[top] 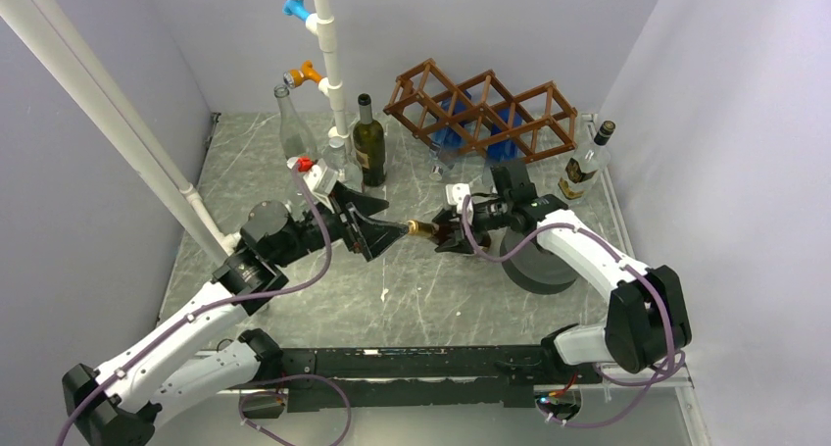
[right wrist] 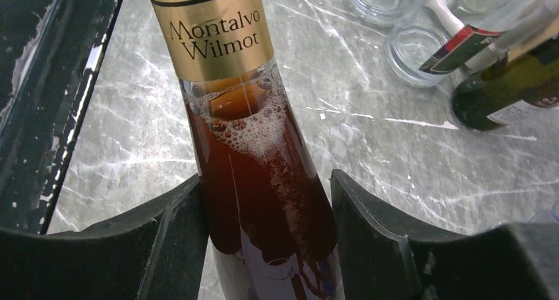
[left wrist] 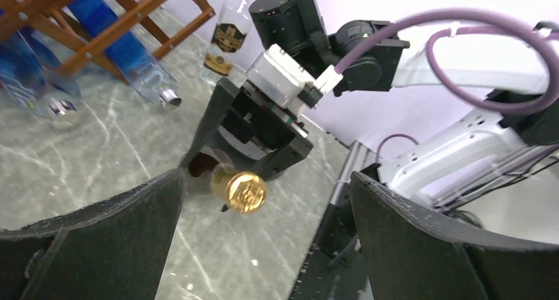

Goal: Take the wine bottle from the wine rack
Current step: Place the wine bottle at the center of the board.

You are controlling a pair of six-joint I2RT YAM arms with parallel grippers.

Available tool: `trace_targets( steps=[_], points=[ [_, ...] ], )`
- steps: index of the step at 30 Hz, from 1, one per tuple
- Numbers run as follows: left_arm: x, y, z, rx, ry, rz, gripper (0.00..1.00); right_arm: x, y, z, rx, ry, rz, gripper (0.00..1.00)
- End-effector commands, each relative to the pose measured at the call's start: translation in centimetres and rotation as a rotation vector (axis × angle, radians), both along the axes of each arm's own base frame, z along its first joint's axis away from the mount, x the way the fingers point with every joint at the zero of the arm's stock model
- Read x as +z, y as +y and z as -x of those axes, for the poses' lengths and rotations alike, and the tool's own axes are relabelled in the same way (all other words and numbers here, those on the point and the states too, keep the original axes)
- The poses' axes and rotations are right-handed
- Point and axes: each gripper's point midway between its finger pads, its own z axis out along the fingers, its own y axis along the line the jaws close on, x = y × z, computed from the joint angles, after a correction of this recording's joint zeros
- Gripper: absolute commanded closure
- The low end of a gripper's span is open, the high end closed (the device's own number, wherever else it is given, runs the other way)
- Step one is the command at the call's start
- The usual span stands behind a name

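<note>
Top view: right gripper [top: 453,232] clamped on glass wine bottle [top: 423,229] with red-amber liquid and gold foil neck, held tilted neck-up above grey marbled desk [top: 392,299], neck pointing at left gripper [top: 384,232]. Brown wooden lattice wine rack [top: 480,113] well beyond right gripper, bottle clear of it

Left wrist: left gripper spread wide, holding nothing. Gold cap [left wrist: 245,191] sits just ahead of its fingertips, touching neither

Right wrist: jaws part-closed against bottle's shoulder, liquid frothy

Risk: one grip on smooth glass, so the bottle may droop or slide. An off-centre close by left gripper could knock the neck loose
</note>
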Motion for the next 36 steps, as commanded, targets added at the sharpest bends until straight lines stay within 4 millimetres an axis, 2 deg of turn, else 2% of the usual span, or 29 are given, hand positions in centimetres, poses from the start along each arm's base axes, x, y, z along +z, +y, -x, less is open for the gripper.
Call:
trace_targets(
  steps=[1,8,18,26,32,36],
  points=[
    [3.7,0.3,-0.2,0.018,-0.288,0.074,0.01,3.5,0.3,0.9,0.030,0.112,-0.147,0.99],
    [2.8,-0.6,-0.8,0.027,-0.395,0.103,0.00,4.1,-0.5,-0.1,-0.014,0.207,-0.209,0.99],
    [1.1,-5.1,-3.7,0.067,-0.444,0.068,0.01,4.1,-1.0,-0.3,-0.015,0.278,-0.241,0.98],
    [-0.4,-6.9,-5.6,0.108,-0.394,0.107,0.02,4.1,-1.4,-0.3,-0.007,0.281,-0.249,0.98],
    [-1.0,-8.0,-6.7,0.131,-0.359,0.156,0.07,4.0,-1.4,-0.2,-0.001,0.286,-0.249,0.98],
    [-1.3,-8.6,-7.2,0.130,-0.344,0.180,0.18,3.9,-1.4,-0.3,-0.002,0.287,-0.248,0.97]
  ],
)
